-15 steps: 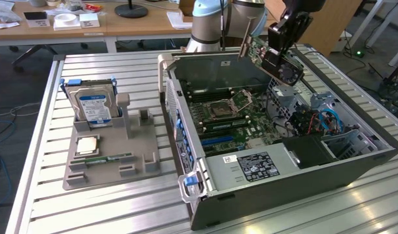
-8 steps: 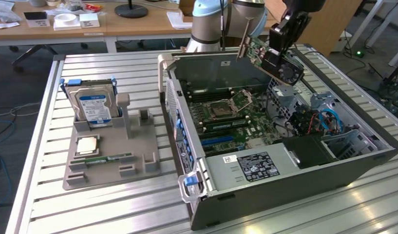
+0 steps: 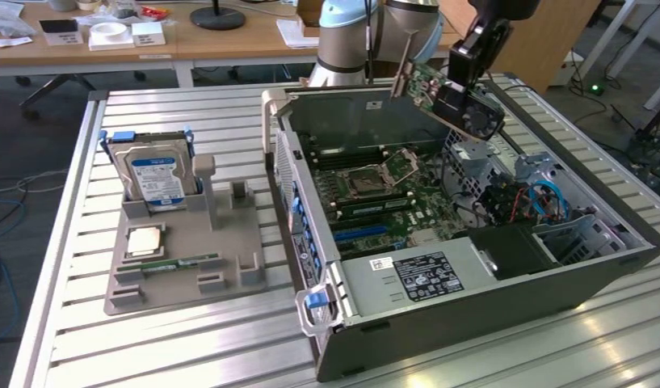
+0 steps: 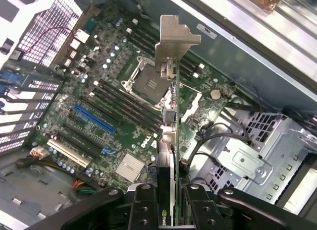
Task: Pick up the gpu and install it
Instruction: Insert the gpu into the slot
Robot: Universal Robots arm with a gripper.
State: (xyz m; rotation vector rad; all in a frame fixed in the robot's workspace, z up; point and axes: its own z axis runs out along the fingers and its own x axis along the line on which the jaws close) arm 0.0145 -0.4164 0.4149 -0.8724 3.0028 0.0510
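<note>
Above open case (image 3: pixel 470 303), gpu (image 4: pixel 171 121) in claw (image 4: pixel 167 202), green board (image 3: pixel 425 81), pale bracket (image 4: pixel 176 41)

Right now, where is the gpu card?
The gpu is up in the air on the exterior view's right, clamped in the gripper. It hangs over the motherboard of the open computer case.

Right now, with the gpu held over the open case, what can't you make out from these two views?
- Wrist view: the gpu is seen edge-on, so its faces barely show; the jaws cover its near end.
- Exterior view: the gpu hides part of the far wall of the case.
- Exterior view: the arm is cut off by the top edge.
- Exterior view: the print on the white label is too small to read.
</note>
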